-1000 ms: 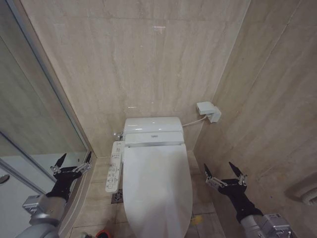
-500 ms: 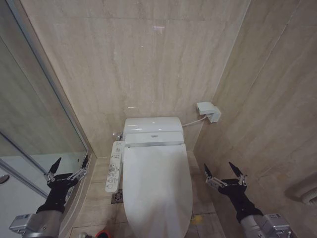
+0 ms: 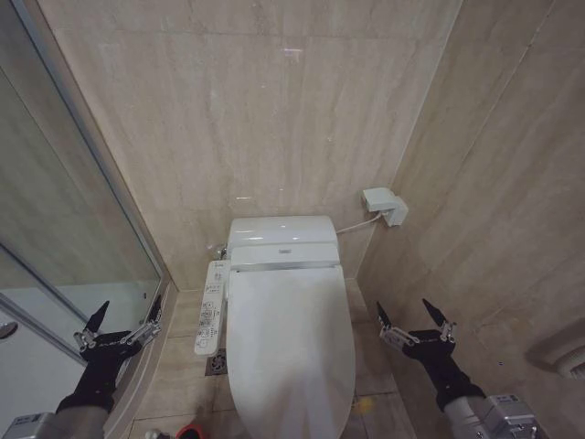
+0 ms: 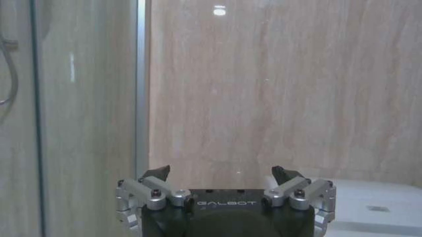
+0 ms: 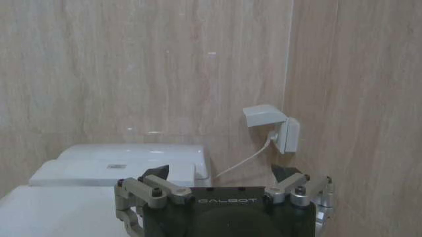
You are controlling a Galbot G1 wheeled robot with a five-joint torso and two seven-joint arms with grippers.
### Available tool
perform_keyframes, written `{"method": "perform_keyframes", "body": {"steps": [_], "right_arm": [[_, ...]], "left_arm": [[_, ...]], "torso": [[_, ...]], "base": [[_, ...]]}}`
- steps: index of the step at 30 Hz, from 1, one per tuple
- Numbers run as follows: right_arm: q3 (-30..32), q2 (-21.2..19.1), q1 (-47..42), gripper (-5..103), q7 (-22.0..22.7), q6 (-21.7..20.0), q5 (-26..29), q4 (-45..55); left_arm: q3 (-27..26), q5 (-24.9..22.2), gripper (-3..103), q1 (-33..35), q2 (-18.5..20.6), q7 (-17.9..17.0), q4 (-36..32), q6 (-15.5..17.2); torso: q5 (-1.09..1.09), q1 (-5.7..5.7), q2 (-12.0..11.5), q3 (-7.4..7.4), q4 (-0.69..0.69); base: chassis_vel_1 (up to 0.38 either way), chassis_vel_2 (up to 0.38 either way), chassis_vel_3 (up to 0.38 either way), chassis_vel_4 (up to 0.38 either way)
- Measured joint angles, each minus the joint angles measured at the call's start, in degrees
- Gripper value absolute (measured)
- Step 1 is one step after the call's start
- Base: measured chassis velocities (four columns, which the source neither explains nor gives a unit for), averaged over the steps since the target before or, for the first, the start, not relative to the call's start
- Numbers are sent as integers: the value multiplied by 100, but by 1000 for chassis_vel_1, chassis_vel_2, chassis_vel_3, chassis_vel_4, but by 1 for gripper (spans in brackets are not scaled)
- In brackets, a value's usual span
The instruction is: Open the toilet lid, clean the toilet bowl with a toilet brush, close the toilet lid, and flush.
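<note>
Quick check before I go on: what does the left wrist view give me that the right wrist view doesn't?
Left wrist view: the left gripper, open, facing the glass shower panel and its metal frame. Right wrist view: the right gripper, open, facing the closed toilet lid, the white unit behind it and the wall socket with its cable. Both: the beige tiled wall.

toilet lid (image 3: 291,343): glossy white oval, shut flat over the bowl
place: against the back wall's foot, between shower glass and side wall
</note>
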Motion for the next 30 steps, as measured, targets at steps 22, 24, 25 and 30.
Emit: {"method": "perform_keyframes", "body": {"steps": [22,24,25,30], "right_arm": [[0,0,0,100,0,0,0,0],[0,0,0,100,0,0,0,0],[0,0,0,100,0,0,0,0],[0,0,0,100,0,0,0,0]], "left_arm": [[66,7,100,188,127,230,-452,1150],[97,199,100,188,110,237,-434,997],[123,328,100,190,92,230,-412,876],[261,590,100,298,11,-40,-342,510]], "torso": [[0,0,0,0,0],[0,0,0,0,0],[0,0,0,0,0],[0,0,0,0,0]], "base": [[0,0,0,0],[0,0,0,0],[0,0,0,0],[0,0,0,0]]}}
